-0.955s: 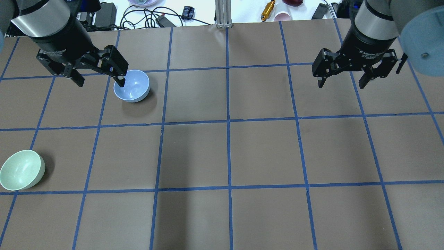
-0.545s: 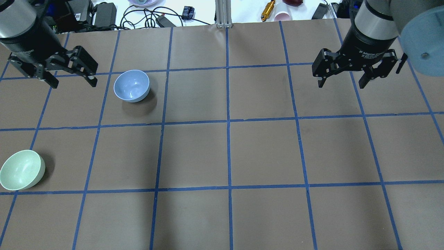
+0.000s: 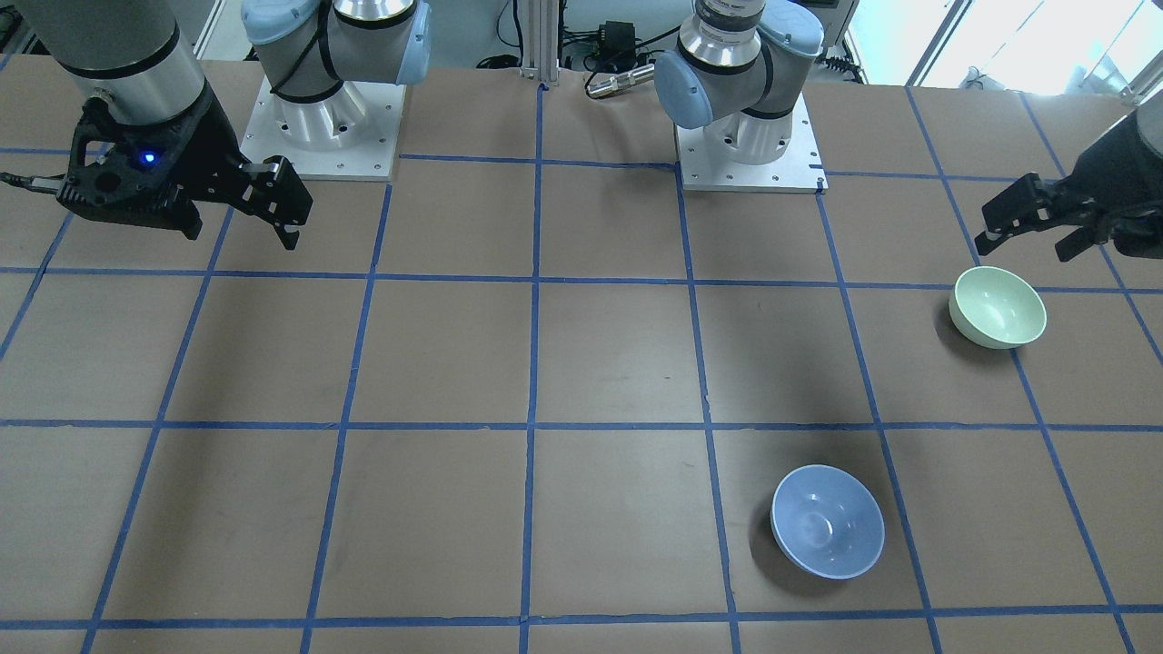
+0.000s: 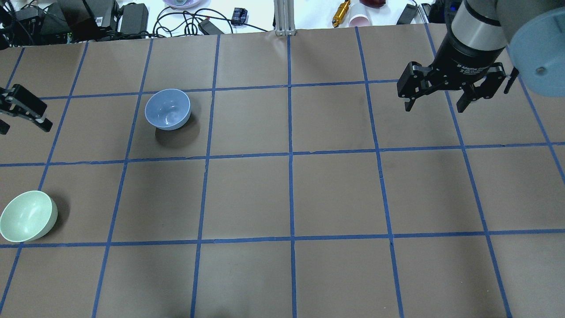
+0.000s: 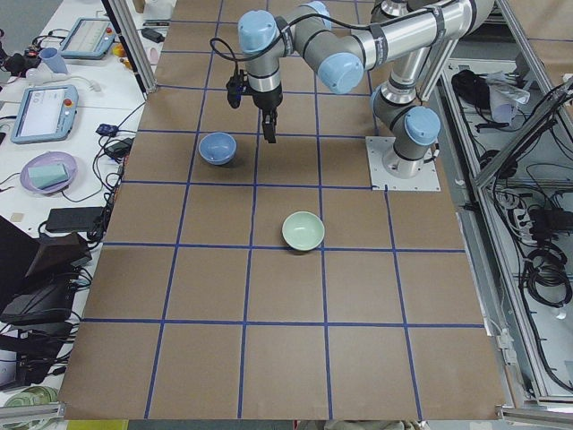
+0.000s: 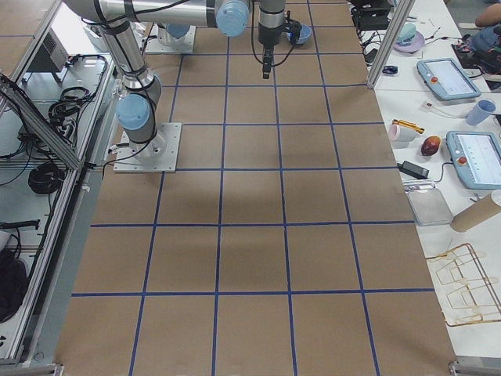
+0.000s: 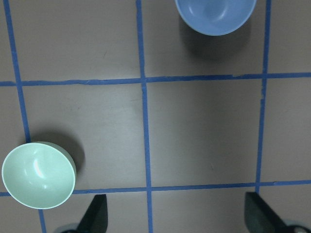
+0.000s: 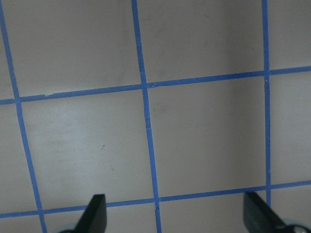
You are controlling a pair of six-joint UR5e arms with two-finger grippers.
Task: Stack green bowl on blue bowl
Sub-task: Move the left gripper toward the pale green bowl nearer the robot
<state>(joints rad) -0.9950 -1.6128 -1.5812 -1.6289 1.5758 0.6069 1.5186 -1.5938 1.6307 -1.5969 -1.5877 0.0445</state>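
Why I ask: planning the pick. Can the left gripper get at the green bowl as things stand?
Probably yes. The left gripper hangs open and empty close by the green bowl, with nothing visible between them; the blue bowl sits well apart.

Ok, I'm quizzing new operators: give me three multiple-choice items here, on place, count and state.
1. Of the green bowl and blue bowl, which sits nearer the arm bases? A green B blue C level
2. How many bowls are on the brown table? A one B two C three
3. The green bowl is: A nested in the blue one B held in jaws C standing alone, upright
Answers: 1 A, it lies closer to them in the front view; 2 B, just these two; 3 C, nothing touches it.
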